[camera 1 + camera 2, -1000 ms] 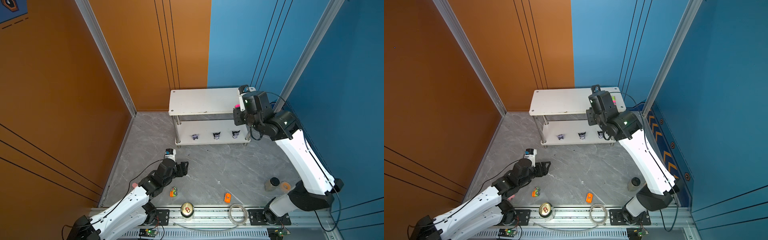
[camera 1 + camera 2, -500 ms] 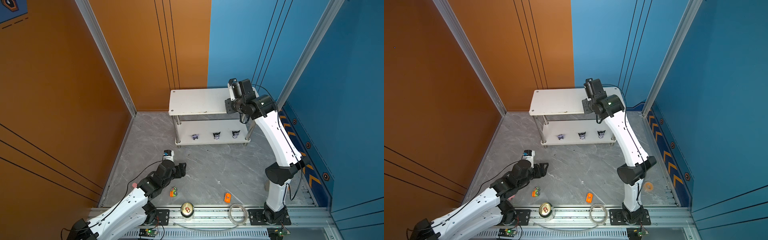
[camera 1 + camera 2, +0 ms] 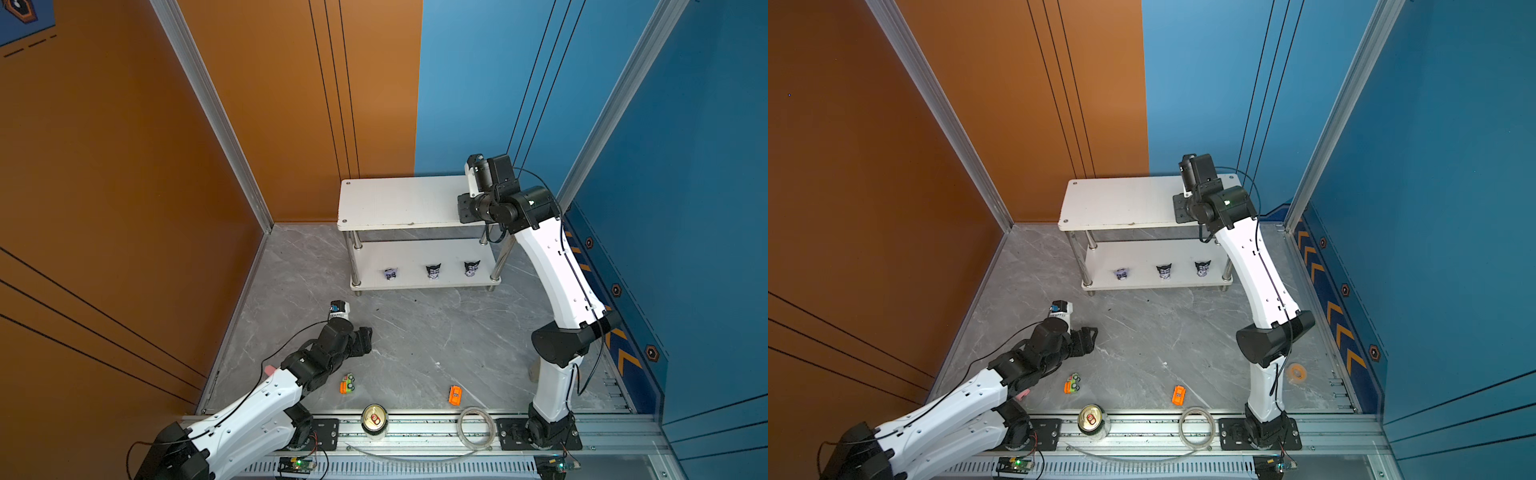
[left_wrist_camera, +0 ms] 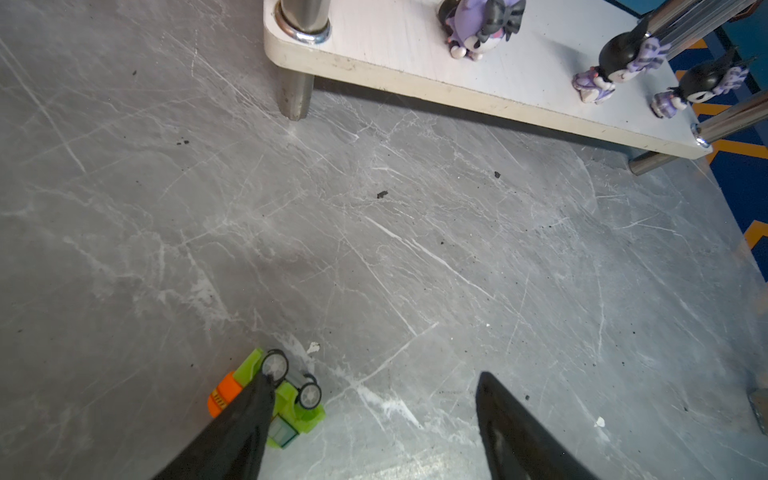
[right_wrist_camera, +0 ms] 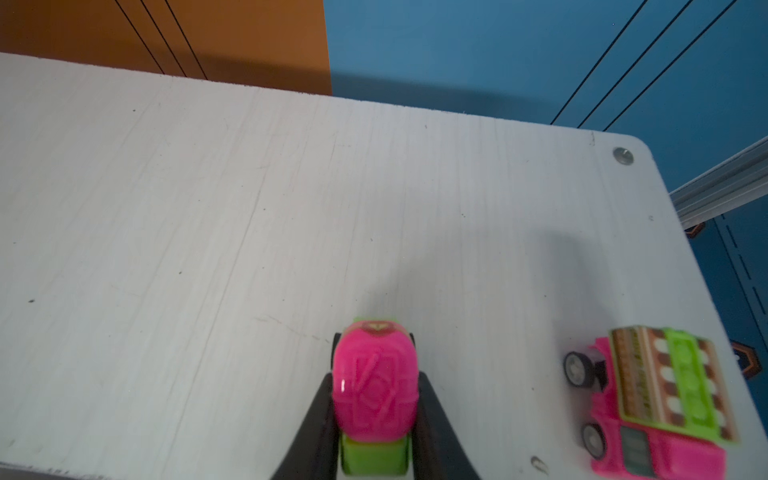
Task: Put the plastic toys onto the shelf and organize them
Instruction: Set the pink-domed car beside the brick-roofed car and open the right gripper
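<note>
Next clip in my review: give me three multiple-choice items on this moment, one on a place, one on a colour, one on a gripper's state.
1. On the shelf, the three figurines stand on: A) the top tier B) the lower tier C) neither.
2. The toy car in the right gripper is mostly: A) blue B) pink C) black.
3. The left gripper is: A) open, empty B) shut on a figurine C) shut, empty.
Answers: 1 B, they line the lower tier's front edge; 2 B, pink body over a green base; 3 A, its fingers stand wide apart with nothing between.
</note>
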You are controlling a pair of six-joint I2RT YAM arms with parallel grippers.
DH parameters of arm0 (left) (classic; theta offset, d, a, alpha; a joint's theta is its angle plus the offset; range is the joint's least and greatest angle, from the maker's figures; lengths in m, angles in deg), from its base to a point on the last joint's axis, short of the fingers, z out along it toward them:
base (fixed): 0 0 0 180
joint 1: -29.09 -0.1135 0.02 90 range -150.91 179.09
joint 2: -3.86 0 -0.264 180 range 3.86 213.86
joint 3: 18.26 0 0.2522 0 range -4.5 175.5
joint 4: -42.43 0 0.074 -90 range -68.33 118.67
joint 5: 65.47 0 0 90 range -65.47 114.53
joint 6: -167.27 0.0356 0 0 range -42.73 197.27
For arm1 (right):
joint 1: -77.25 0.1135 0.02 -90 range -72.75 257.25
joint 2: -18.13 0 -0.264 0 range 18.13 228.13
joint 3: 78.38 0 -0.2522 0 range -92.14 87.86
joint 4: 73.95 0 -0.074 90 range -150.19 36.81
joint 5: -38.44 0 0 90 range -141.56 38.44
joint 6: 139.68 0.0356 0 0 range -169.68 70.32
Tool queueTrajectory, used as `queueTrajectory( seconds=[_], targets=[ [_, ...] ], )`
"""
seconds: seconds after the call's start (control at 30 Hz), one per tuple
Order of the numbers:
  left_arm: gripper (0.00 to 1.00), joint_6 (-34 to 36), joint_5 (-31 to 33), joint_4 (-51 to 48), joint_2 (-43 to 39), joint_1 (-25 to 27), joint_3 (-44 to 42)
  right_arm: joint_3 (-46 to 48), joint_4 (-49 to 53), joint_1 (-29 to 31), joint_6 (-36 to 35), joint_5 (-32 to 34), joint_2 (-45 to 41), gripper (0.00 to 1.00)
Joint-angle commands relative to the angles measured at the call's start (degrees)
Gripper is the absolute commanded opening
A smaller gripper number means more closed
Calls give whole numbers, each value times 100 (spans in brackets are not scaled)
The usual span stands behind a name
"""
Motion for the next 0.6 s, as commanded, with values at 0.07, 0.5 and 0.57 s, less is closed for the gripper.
queueTrajectory(
  seconds=[0.07,0.5,0.57],
  targets=[
    [78,31,-11,108,1,-66,70,-107,193,-48,154,-93,88,37],
    [79,-39,-39,15,-161,-71,46,-54,194,-50,275,-110,46,41],
    [79,-55,-25,-6,-211,-70,35,-40,194,-54,319,-94,53,36]
  ],
)
